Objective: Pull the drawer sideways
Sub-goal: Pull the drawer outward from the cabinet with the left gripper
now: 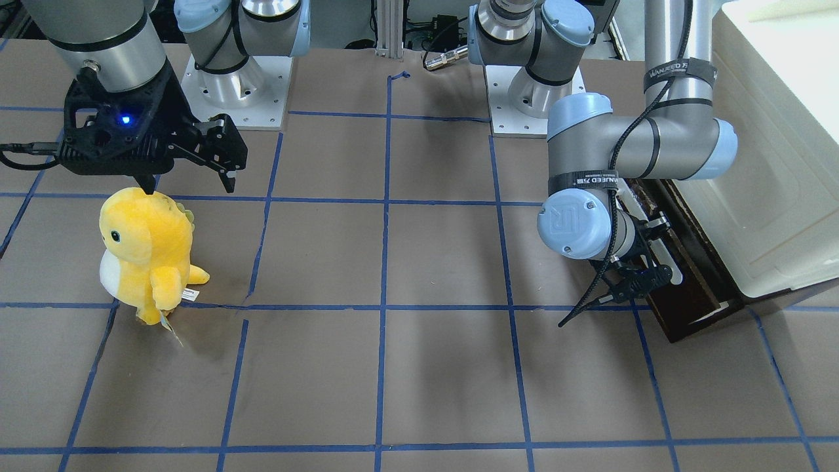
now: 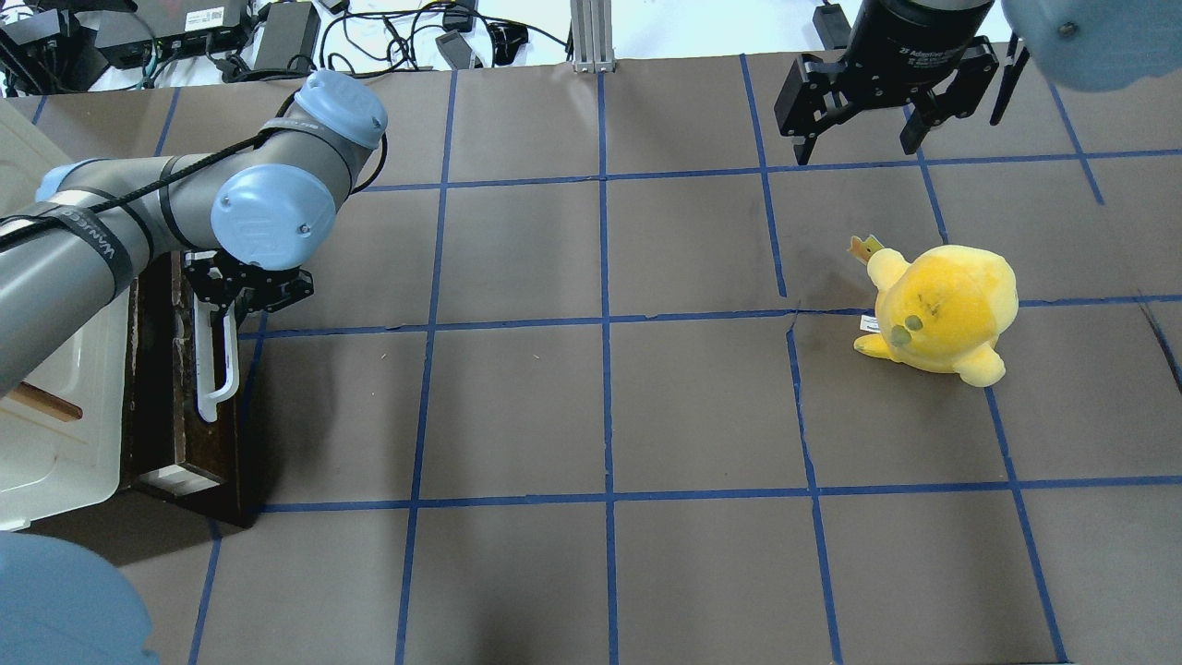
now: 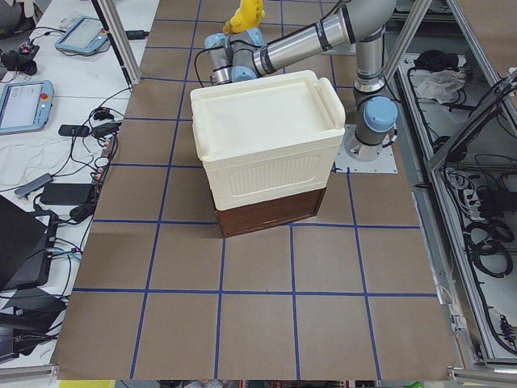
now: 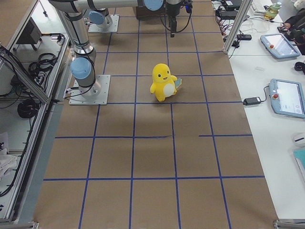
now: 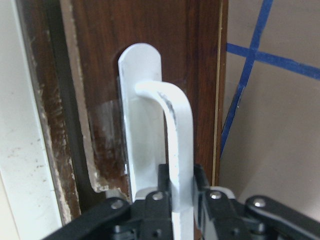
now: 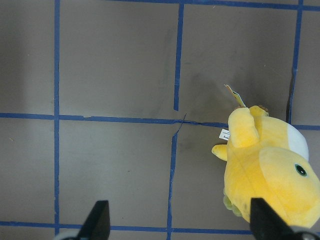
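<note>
The dark brown drawer sits low in the cabinet at the table's left end, its front panel a little proud of the cabinet body. It also shows in the front-facing view and the left wrist view. Its white bar handle runs along the front. My left gripper is shut on the handle's bar, seen close in the left wrist view. My right gripper hangs open and empty above the table, on the left in the front-facing view.
The cream-white boxy cabinet top sits over the drawer. A yellow plush toy stands on the brown, blue-taped table, just below my right gripper in the front-facing view.
</note>
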